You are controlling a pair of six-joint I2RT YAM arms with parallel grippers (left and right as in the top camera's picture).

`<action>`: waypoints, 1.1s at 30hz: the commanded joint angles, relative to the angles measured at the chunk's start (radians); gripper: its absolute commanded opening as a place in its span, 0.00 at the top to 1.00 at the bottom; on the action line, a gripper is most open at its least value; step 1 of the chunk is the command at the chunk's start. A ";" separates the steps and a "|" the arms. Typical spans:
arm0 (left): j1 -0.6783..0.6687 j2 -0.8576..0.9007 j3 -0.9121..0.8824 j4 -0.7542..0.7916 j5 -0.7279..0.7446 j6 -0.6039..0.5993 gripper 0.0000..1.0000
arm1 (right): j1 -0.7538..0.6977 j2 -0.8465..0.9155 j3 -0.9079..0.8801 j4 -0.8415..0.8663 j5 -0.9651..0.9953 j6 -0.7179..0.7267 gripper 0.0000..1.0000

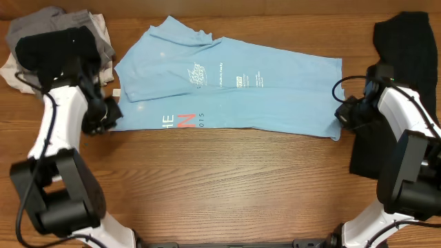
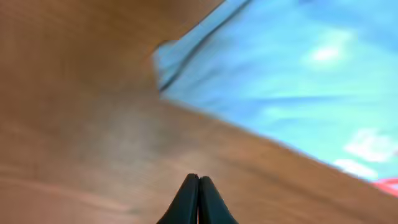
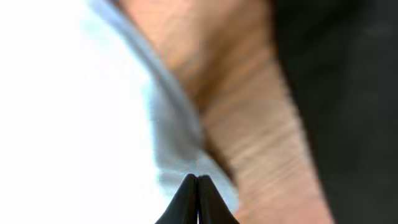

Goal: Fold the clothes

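The light sky-blue T-shirt (image 1: pixel 262 89) lies spread flat across the table's middle, print and red-and-white lettering up. My left gripper (image 1: pixel 112 112) sits at its lower left corner. In the left wrist view the left gripper (image 2: pixel 198 178) is shut with nothing in it, over bare wood, and the T-shirt (image 2: pixel 298 81) lies just ahead. My right gripper (image 1: pixel 342 114) is at the shirt's right edge. The right wrist view shows the right gripper (image 3: pixel 197 177) shut, tips over the T-shirt's corner (image 3: pixel 171 130); I see no fabric between them. A black garment (image 1: pixel 406 48) lies at the far right.
A heap of grey and beige clothes (image 1: pixel 96 31) sits at the back left, behind my left arm. The black garment (image 3: pixel 348 93) runs down the right side under my right arm. Bare wooden table (image 1: pixel 227 186) stretches in front of the shirt.
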 commanded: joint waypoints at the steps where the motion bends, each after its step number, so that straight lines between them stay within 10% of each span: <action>1: -0.066 -0.021 0.020 0.055 0.013 0.044 0.96 | 0.011 -0.030 0.017 0.020 -0.130 -0.089 0.96; 33: -0.104 0.305 0.020 0.115 -0.038 0.036 0.96 | 0.090 -0.024 -0.126 0.168 -0.011 -0.004 0.96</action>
